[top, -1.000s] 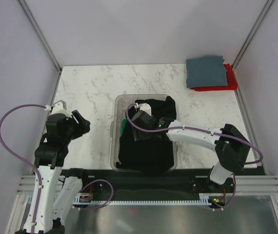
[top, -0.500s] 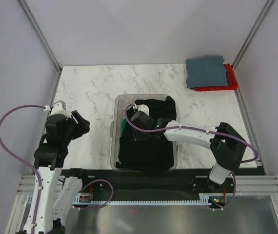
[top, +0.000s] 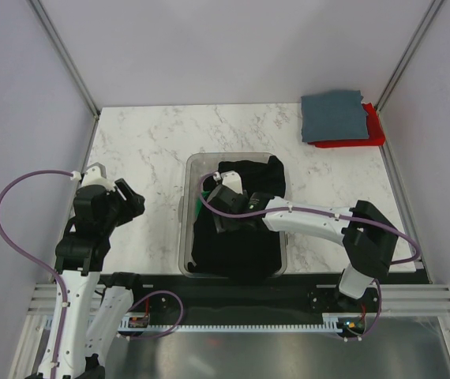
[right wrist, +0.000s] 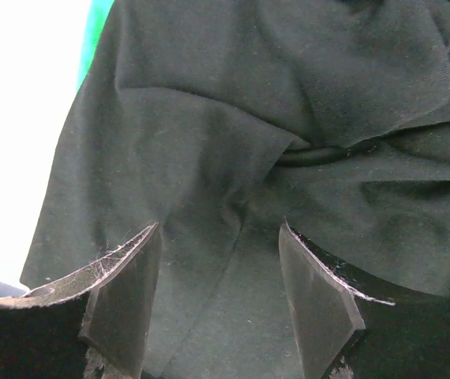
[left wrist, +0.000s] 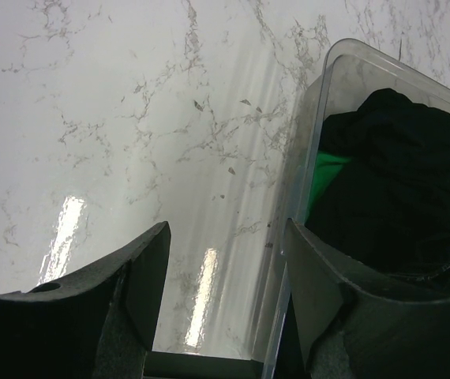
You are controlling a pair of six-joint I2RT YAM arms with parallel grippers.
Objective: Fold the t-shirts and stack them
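- Your right hand [right wrist: 219,237] hung wide open and empty just above the black shirt [right wrist: 209,103], which lay crumpled in the bin [top: 187,207]. Closing on a flat stretch could have pinched only a thin fold that slipped free on the lift.
- The green shirt [left wrist: 326,170] lay tucked under the black one at the bin's left side, so a deep bite might have dragged both out.
- A snagged shirt could have tipped the bin.
- Your left hand [left wrist: 225,237], open and empty over the bench [top: 146,142] beside the bin, touched nothing and could not steady it.
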